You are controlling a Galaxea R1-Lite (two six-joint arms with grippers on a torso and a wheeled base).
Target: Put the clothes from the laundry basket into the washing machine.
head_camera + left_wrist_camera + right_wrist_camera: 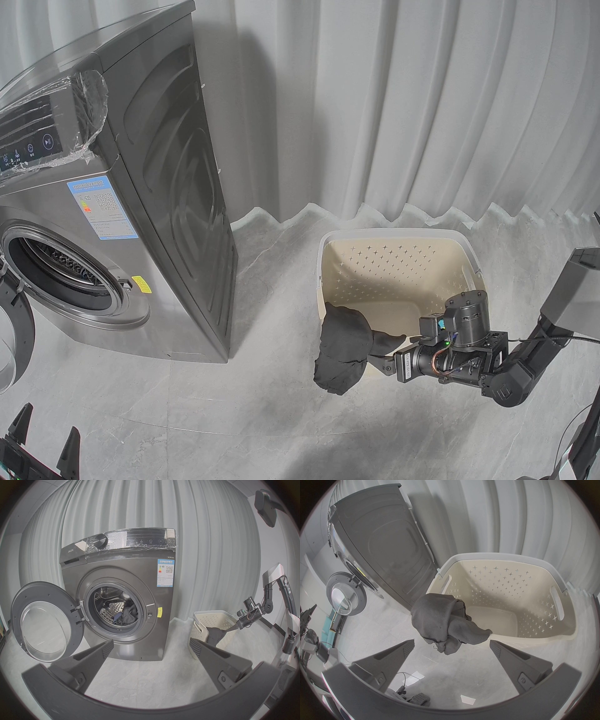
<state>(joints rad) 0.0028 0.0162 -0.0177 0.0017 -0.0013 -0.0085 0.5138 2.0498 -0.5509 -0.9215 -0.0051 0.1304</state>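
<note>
Well, the washing machine (125,573) stands on the floor (250,406) to my left, in front of the white curtain (406,112). Its round door (47,622) is swung wide open, and a few dark clothes (126,616) lie in the drum. The cream laundry basket (500,556) sits on the floor to the right of the machine, near it but apart. A dark grey garment (440,620) is draped over the basket's rim at the near corner on the machine's side, most of it hanging down the outside and one flap trailing along the near rim. My right tool (451,642) sits level with that rim, pointing at the garment. Its fingers are spread wide and grip nothing; I cannot tell whether a fingertip touches the flap. My left tool (150,642) hangs low in front of the machine, well apart from the basket, its fingers also spread wide and empty.
</note>
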